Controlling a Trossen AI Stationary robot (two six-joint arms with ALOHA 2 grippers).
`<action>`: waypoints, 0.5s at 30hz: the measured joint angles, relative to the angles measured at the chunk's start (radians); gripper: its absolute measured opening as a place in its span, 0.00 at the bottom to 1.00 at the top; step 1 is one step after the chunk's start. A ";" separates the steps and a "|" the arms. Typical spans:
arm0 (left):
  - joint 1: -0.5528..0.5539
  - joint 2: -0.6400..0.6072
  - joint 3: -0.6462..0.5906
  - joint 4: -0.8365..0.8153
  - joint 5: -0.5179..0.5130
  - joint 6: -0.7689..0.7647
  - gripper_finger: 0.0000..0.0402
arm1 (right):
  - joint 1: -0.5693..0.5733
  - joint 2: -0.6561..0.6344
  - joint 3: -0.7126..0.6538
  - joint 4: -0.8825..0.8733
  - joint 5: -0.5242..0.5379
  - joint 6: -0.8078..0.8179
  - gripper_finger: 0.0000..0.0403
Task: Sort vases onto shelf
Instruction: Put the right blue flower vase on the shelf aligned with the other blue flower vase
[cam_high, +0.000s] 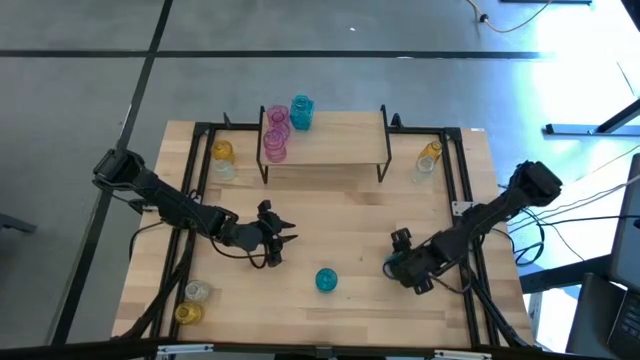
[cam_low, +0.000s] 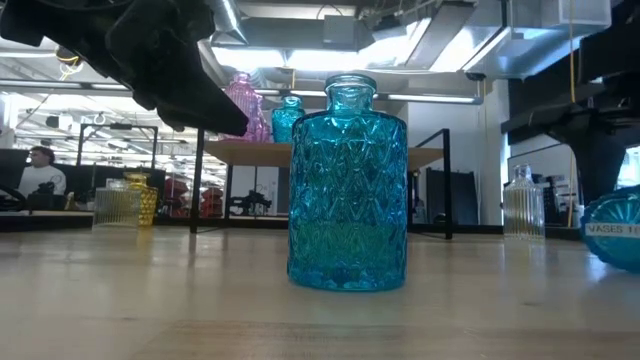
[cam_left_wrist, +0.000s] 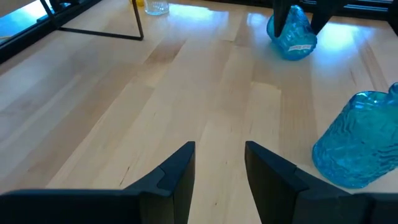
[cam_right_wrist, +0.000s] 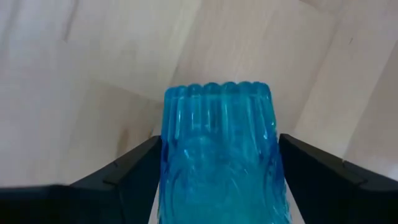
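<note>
Vases: a teal one (cam_high: 326, 280) stands free mid-bench, another teal (cam_right_wrist: 217, 149) sits between my right gripper (cam_high: 405, 268)'s spread fingers, seemingly gripped for carrying to the shelf (cam_high: 325, 140), where two pink and one teal already stand. My left gripper (cam_high: 275, 238) hovers nearby, fingers half-parted, empty, likely waiting its turn.

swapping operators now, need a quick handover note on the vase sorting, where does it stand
Right gripper: jaws around a blue vase, low at the table's front right.
Left gripper: open, empty, front left of centre.
Done: two pink vases and one teal vase on the shelf.
Left: teal vase front centre, plus yellow and clear vases at both sides of the shelf and the front-left corner.
</note>
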 joint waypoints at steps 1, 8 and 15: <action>0.000 0.000 0.000 0.000 0.000 0.000 0.33 | 0.000 0.009 0.000 -0.005 0.003 -0.001 0.74; 0.000 0.000 0.000 0.000 0.000 0.000 0.33 | 0.000 0.026 -0.002 -0.011 0.032 0.047 0.74; 0.000 0.000 0.000 0.000 0.000 0.000 0.33 | -0.018 0.027 -0.004 -0.039 0.044 0.147 0.74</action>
